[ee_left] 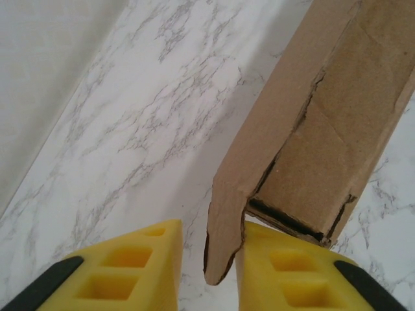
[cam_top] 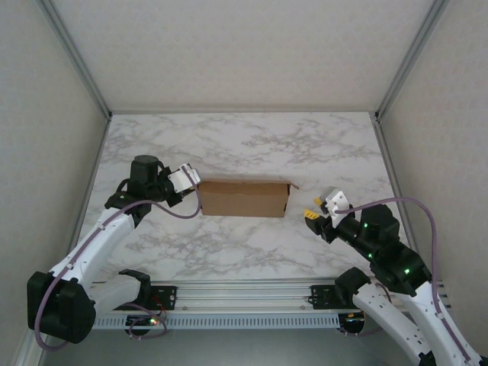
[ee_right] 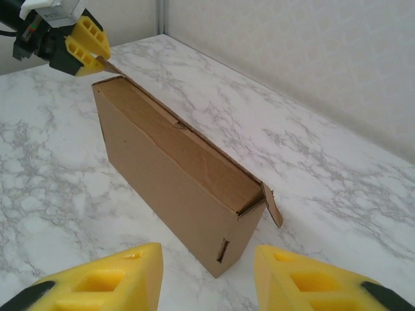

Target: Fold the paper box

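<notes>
While the end flaps stand loose, I am on the flap-tucking step.
The plain brown cardboard paper box (cam_top: 245,198) stands on its long edge at the middle of the white marbled desk (cam_top: 252,145). My left claw (cam_top: 188,178) is open, yellow fingers either side of the ragged left-end flap (ee_left: 224,227), not clamped. My right claw (cam_top: 316,207) is open and empty, near the right-end flap (ee_right: 272,204). Next, I judge: pinch the left flap and fold it inward.

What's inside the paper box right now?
The paper box stands closed on its long edge, so its inside is covered by cardboard. Only dark slivers show at the end seams. One end flap sits between the left gripper's fingers.
</notes>
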